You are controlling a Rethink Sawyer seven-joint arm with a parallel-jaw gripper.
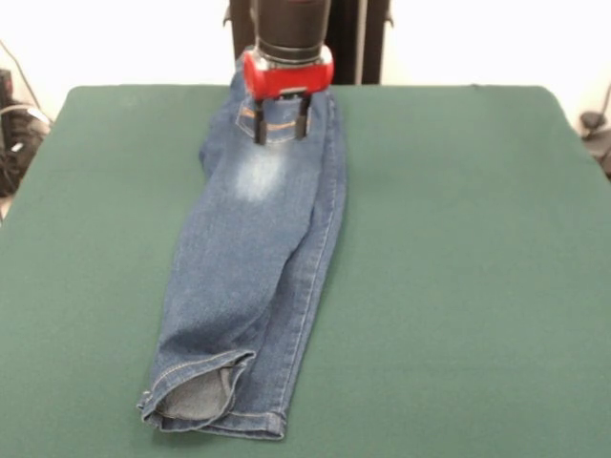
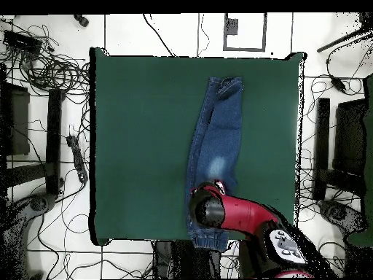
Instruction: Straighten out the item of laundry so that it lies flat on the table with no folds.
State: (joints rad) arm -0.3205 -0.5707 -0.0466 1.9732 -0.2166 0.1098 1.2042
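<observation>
1. Looking across from the front, the jeans (image 1: pixel 258 277) lie folded lengthwise, one leg stacked on the other, running from the table's (image 1: pixel 477 239) far edge at the pedestal side down toward the near edge, a little left of centre.
2. Over the waist end hangs the gripper (image 1: pixel 281 124), its two dark fingers (image 1: pixel 260 126) parted and pointing down at the back pocket. Nothing sits between them, so the claw reads as released; whether the tips touch the denim I cannot tell.
3. At the near end, both cuffs sit stacked, the upper one gaping open. My call: the garment is long and fairly smooth, but doubled over, so the real job remains.
4. Switching to the overhead view, the jeans (image 2: pixel 216 138) show as one narrow strip, running from near the edge away from the robot to the edge by its base, right of centre on the table (image 2: pixel 138 146).
5. The red arm (image 2: pixel 240 213) covers the seat of the jeans here, hiding the fingers. Legs not yet spread apart, so I'd judge the task well short of finished.
</observation>
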